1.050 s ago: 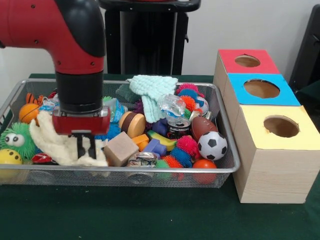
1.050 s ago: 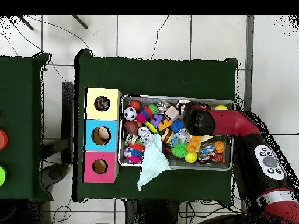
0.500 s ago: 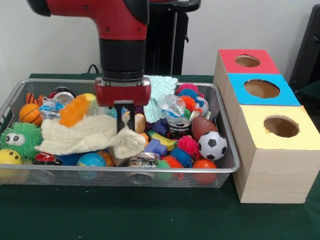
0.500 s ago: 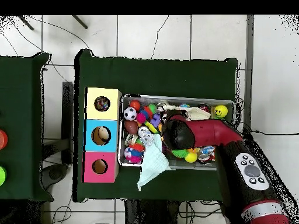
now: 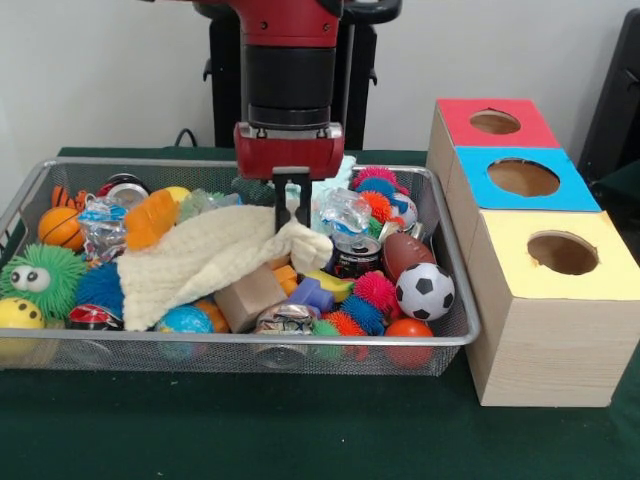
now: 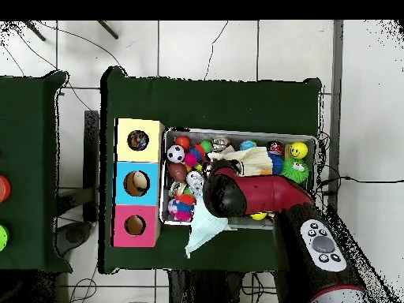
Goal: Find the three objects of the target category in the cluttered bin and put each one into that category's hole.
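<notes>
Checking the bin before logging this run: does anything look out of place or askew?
Yes. The mint cloth hangs over the wire bin's rim onto the table. The gripper holds one corner of the cream cloth, which drapes across the toys.

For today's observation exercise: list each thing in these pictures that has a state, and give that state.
gripper: shut on the cream cloth, raised above the bin.
cream cloth: one end lifted, the rest draped over the toys.
mint cloth: hanging over the bin's edge.
wire bin: full of clutter.
yellow box: something inside its hole.

The red arm [image 6: 260, 193] reaches across the bin [image 6: 304, 139] toward three coloured boxes [image 6: 138, 183].
</notes>
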Controlling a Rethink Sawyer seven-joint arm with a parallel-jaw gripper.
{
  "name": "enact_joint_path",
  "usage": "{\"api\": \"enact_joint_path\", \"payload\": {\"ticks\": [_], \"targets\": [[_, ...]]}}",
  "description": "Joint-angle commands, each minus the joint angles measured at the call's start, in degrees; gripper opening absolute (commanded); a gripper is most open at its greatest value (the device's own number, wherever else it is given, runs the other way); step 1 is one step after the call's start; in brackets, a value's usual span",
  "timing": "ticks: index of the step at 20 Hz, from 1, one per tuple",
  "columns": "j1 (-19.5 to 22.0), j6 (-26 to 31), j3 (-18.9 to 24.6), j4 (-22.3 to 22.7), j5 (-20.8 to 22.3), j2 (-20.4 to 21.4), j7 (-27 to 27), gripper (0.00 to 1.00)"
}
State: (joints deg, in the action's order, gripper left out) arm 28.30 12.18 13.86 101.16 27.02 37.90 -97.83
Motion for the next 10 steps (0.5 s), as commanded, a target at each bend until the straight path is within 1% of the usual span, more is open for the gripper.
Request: {"api": "enact_joint_path", "payload": {"ticks": [1, 4, 8, 10], "targets": [[-3.9, -6.7, -5.8, 7.9, -6.2, 1.6, -18.6, 0.0], [-8.3, -8.3, -10.0, 10.2, -9.3, 3.4, -20.9, 0.0], [-11.9, -10.6, -13.4, 12.9, -13.7, 4.0, -22.3, 0.0], [-12.9, -9.9, -14.7, 14.1, -15.9, 5.2, -22.5, 0.0]]}}
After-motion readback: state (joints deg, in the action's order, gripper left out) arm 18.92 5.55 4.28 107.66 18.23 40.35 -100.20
